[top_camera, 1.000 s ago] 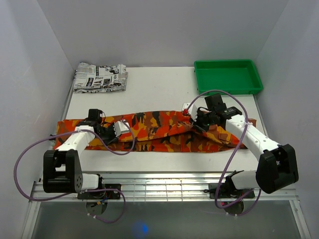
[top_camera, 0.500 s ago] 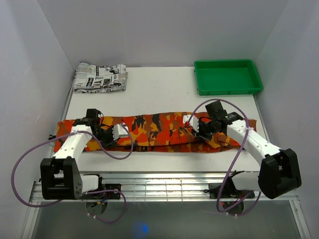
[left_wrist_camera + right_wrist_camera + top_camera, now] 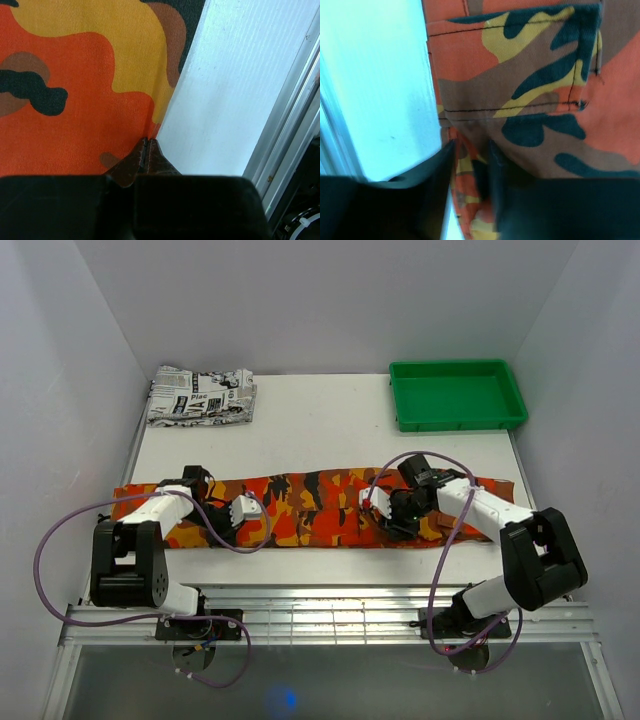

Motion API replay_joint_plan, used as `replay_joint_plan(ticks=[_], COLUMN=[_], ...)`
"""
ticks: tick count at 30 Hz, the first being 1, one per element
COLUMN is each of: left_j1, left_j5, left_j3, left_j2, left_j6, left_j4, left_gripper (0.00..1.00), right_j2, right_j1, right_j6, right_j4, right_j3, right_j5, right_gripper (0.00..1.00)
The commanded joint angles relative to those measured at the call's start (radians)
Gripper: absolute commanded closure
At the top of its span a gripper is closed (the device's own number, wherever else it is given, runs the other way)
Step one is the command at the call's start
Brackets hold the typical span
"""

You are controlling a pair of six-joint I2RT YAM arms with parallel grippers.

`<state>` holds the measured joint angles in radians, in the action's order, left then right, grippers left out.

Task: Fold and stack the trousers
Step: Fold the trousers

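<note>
White tabletop (image 3: 320, 430) carries everything: near its front edge the left arm's fingers (image 3: 132, 160) are pressed tightly together right at the hem of the long orange, red, yellow and black camouflage-print cloth trousers (image 3: 310, 508), though I cannot tell whether cloth is caught between the tips, while the right arm's fingers (image 3: 432, 175) stand slightly apart with a fold of the same cloth in the gap, beside a stitched pocket. The trousers lie as one long flat band running left to right across the near half of the tabletop. Well behind them, a folded black-and-white newspaper-print garment (image 3: 200, 397) sits at the far left corner and a green plastic tray (image 3: 455, 424) at the far right.
</note>
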<state>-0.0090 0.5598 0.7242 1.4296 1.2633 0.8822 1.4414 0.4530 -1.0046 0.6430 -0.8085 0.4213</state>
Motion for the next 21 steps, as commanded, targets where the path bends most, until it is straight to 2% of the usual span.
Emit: replay_joint_plan(ticks=[1,2,3,4,6,10,13,14,16,17,20,21], left_j1=[0.004,0.004,0.003,0.004,0.004,0.003,0.004,0.004,0.004,0.004,0.006,0.004], left_j5=[-0.077,-0.072,-0.070,-0.067,-0.060,-0.051,-0.040,-0.038,-0.032,-0.029,0.006,0.041], left_j3=[0.001,0.003,0.006,0.012,0.017,0.003,-0.009,-0.015,-0.020,-0.017,0.009,0.021], left_j2=[0.005,0.000,-0.001,-0.006,-0.011,-0.020,-0.021,-0.023,-0.029,-0.037,-0.060,-0.079], left_j6=[0.004,0.001,-0.007,-0.010,-0.015,-0.030,-0.053,-0.056,-0.065,-0.071,-0.087,-0.088], left_j4=[-0.065,-0.063,-0.058,-0.049,-0.040,-0.040,-0.055,-0.060,-0.065,-0.065,-0.048,-0.028], left_gripper=[1.00,1.00,1.00,1.00,1.00,0.97,0.82,0.71,0.61,0.55,0.45,0.36], right_j2=[-0.039,-0.059,-0.079,-0.114,-0.133,-0.116,-0.092,-0.078,-0.021,-0.007,0.004,-0.004], right_j1=[-0.002,-0.019,-0.034,-0.086,-0.161,-0.437,-0.613,-0.644,-0.709,-0.730,-0.770,-0.772], right_j6=[0.001,0.012,0.030,0.035,0.035,0.017,0.091,0.133,0.296,0.345,0.445,0.461], right_j4=[0.078,0.087,0.096,0.122,0.179,0.334,0.350,0.339,0.342,0.346,0.346,0.333], right_j3=[-0.053,-0.078,-0.093,-0.113,-0.191,-0.305,-0.331,-0.342,-0.392,-0.412,-0.446,-0.440], right_j5=[-0.019,-0.018,-0.016,-0.007,0.011,0.045,-0.013,-0.048,-0.161,-0.191,-0.280,-0.300], right_gripper=[0.49,0.22,0.11,0.08,0.09,0.17,0.26,0.28,0.34,0.34,0.34,0.33])
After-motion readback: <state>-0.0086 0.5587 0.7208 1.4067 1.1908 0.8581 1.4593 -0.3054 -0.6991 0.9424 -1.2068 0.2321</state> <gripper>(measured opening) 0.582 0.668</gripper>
